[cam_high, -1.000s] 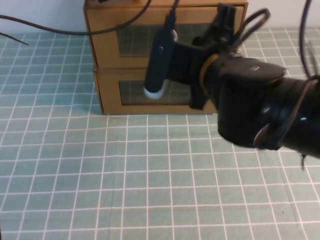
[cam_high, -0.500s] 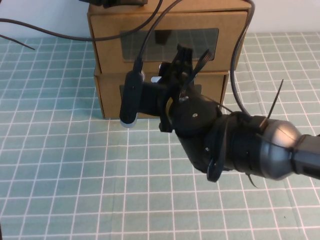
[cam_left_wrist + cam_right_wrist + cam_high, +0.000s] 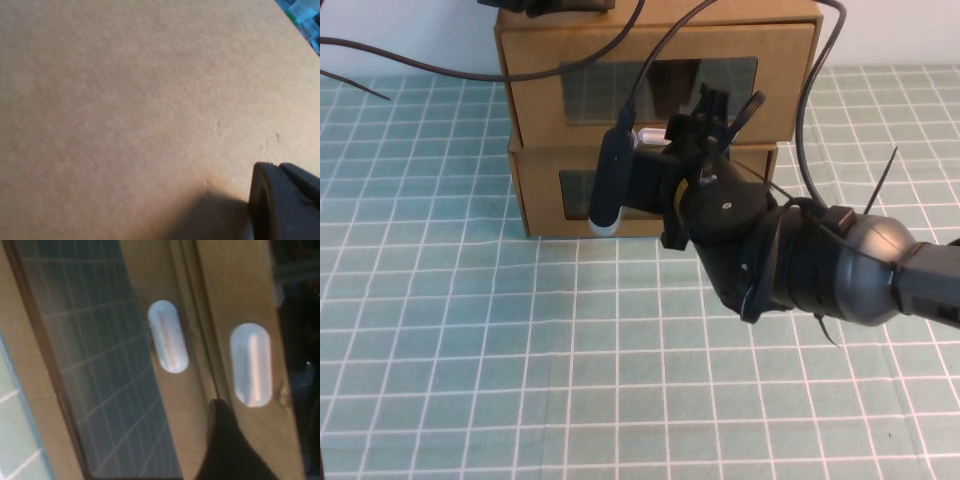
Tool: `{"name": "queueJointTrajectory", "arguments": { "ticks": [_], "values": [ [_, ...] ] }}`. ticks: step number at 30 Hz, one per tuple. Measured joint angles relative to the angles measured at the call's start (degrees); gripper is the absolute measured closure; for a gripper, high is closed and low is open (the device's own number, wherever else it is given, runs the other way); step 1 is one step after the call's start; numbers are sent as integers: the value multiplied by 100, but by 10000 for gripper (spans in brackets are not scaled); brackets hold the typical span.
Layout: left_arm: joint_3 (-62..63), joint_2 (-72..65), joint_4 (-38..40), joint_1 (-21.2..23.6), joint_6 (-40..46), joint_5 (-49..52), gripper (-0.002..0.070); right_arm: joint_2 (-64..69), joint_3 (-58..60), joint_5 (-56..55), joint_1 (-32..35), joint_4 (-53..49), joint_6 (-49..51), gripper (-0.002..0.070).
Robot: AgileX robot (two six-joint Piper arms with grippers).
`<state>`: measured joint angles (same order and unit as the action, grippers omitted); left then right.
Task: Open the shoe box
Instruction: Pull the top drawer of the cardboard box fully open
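Observation:
Two brown cardboard shoe boxes with dark front windows are stacked at the back of the mat: the upper box [image 3: 660, 45] on the lower box [image 3: 540, 190]. My right gripper [image 3: 712, 118] points at their fronts, at the seam between them, right of centre. In the right wrist view two white oval tabs [image 3: 168, 336] [image 3: 251, 364] lie either side of that seam, with the window [image 3: 105, 365] beside them. My left gripper [image 3: 550, 5] rests on top of the upper box; the left wrist view is filled with plain cardboard [image 3: 140, 110].
A green mat with a white grid [image 3: 470, 350] covers the table in front of the boxes. Black cables [image 3: 420, 65] trail over the back left and loop above my right arm [image 3: 820, 270], which reaches in from the right.
My right arm has dropped away from the camera and gone in toward the box fronts, then shifted slightly right and up. The boxes look unmoved.

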<state>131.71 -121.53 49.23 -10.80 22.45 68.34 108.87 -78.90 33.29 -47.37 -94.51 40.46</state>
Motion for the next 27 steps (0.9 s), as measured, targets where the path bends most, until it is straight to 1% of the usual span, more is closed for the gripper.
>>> {"name": "queueJointTrajectory", "arguments": {
  "ticks": [11,16,17,18,22,24,27],
  "values": [
    [0,0,-8,0,0,-3,679,352,-470,-114,36,-21,287,371],
    [3,0,-21,0,0,-24,679,603,-773,-245,131,-66,572,381],
    [3,0,-21,0,0,-24,679,630,-818,-245,141,-81,625,395],
    [3,0,-21,0,0,-35,679,678,-855,-231,155,-104,650,423],
    [3,2,-43,0,0,-52,679,717,-900,-269,170,-58,694,608],
    [3,2,-41,0,0,-64,679,727,-911,-257,170,-68,694,640],
    [3,2,-41,0,0,-89,679,727,-911,-257,170,-33,647,647]
  ]
}}
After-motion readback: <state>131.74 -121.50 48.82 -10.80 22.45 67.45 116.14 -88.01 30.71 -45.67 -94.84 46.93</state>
